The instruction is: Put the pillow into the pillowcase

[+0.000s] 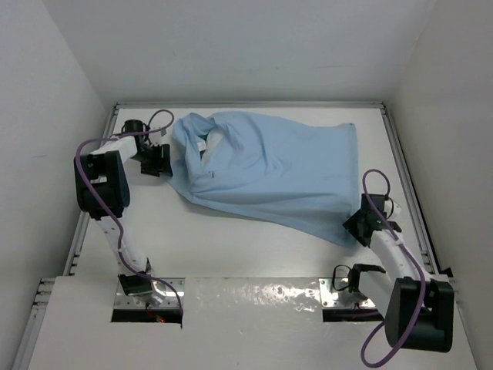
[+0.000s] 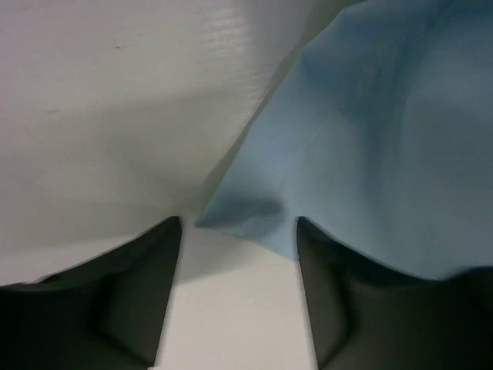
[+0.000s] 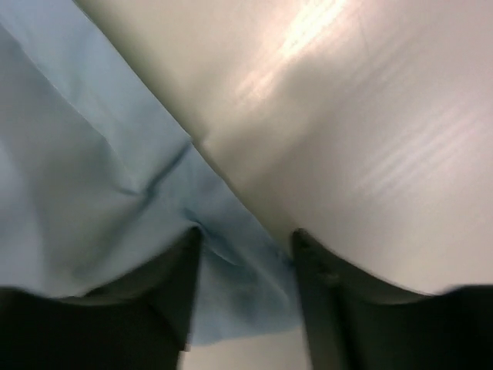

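Observation:
The light blue pillowcase [image 1: 277, 169] lies bulging across the table, its mouth at the left end. A small white part of the pillow [image 1: 205, 146] shows in that mouth, and the rest is hidden inside. My left gripper [image 1: 158, 162] sits at the mouth's left edge. Its jaws stand open, and a corner of the blue fabric [image 2: 254, 220] reaches in between the fingertips [image 2: 166, 254]. My right gripper [image 1: 362, 226] is at the case's near right corner, also open. That fabric corner [image 3: 239, 301] lies loose on the table between its fingers [image 3: 323, 293].
White walls close in the table on the left, back and right. A metal rail [image 1: 408, 193] runs along the right edge and another [image 1: 81, 231] along the left. Purple cables [image 1: 100, 142] loop off both arms.

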`<move>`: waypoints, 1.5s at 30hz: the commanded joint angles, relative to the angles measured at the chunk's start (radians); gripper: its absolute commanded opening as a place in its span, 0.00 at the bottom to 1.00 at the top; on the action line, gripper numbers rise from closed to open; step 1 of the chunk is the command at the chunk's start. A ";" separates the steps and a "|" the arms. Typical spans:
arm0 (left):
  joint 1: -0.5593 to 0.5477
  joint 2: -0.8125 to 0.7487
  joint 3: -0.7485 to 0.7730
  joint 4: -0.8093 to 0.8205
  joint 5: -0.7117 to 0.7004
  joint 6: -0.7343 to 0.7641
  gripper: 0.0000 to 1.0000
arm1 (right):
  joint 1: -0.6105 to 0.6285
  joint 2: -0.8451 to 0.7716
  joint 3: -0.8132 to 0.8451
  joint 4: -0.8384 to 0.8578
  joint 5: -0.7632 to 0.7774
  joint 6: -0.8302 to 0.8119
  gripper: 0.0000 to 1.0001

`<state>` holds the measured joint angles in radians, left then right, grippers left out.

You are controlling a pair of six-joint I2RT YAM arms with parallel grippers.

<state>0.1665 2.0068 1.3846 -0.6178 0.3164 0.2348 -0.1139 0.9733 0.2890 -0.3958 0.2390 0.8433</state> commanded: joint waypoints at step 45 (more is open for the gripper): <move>0.426 -0.557 1.130 -0.163 0.129 -0.134 0.00 | 0.002 -0.021 1.521 -0.121 0.009 -0.365 0.00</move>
<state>0.5900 1.4513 2.4847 -0.6804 0.6167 -0.0219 -0.1085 0.9745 1.8332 -0.5175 0.1596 0.5247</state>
